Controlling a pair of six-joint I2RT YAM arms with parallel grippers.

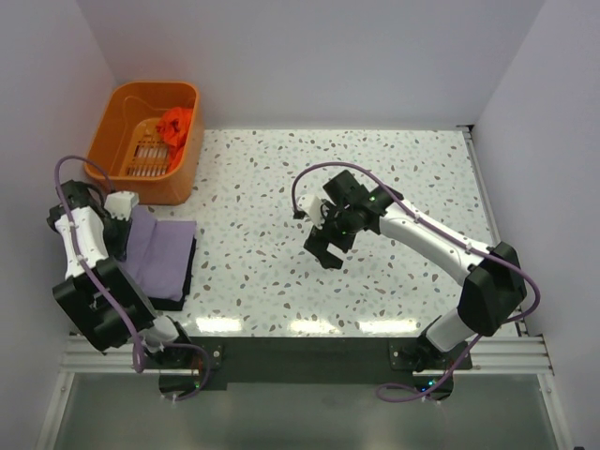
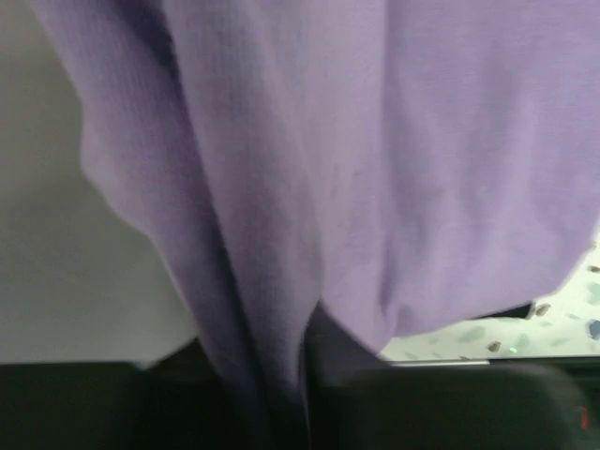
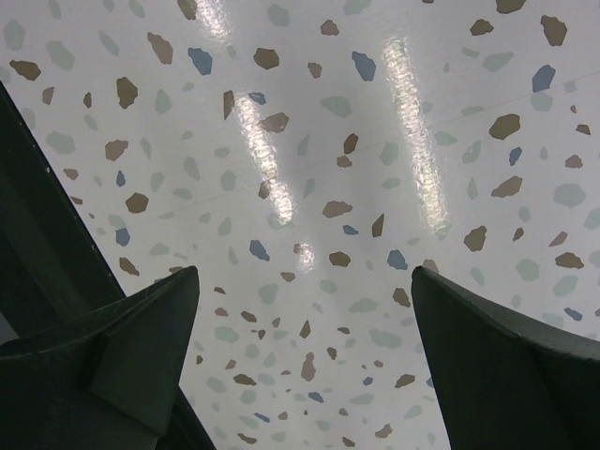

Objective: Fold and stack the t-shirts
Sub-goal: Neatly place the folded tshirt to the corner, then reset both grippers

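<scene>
The lilac-purple t-shirt (image 1: 159, 251) lies folded at the table's left edge, on top of the black t-shirt (image 1: 190, 261), which shows only as a dark border. My left gripper (image 1: 127, 211) is at the purple shirt's far left corner. In the left wrist view the purple cloth (image 2: 375, 141) fills the frame and its folds gather down into my left gripper (image 2: 281, 412), which is shut on it. The orange-red t-shirt (image 1: 175, 123) sits crumpled in the basket. My right gripper (image 1: 325, 246) hovers over mid-table, open (image 3: 305, 309), nothing between its fingers.
The orange plastic basket (image 1: 108, 141) stands at the back left corner, just beyond the stacked shirts. White walls close in the table on the left, back and right. Speckled tabletop (image 1: 403, 169) lies under and around the right arm.
</scene>
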